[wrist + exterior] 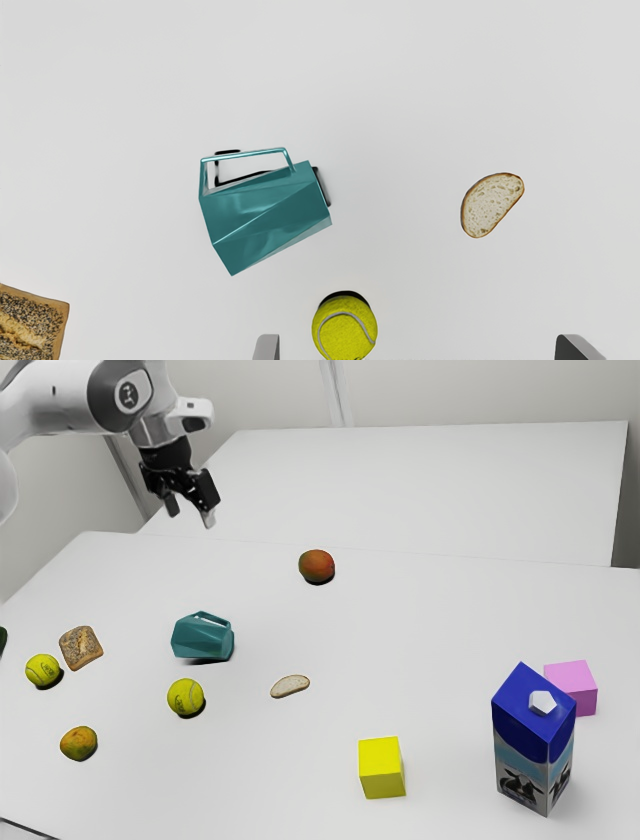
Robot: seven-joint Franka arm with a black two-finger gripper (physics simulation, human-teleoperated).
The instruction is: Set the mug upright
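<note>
High above the table, toward the exterior view's upper left, the gripper [190, 520] hangs well away from the mug. A teal faceted mug [203, 638] lies on its side on the white table, its handle on the upper side. In the wrist view the mug [267, 215] shows its side wall and angular handle, and nothing touches it. The gripper [417, 347] is open, its two fingertips far apart at the bottom edge.
Close to the mug are a tennis ball [185, 697], a bread slice [290, 686] and seeded bread [81, 647]. Another tennis ball [43, 670], fruits [317, 566], a yellow cube [381, 768], a pink cube [572, 687] and a tall carton [533, 740] stand farther off.
</note>
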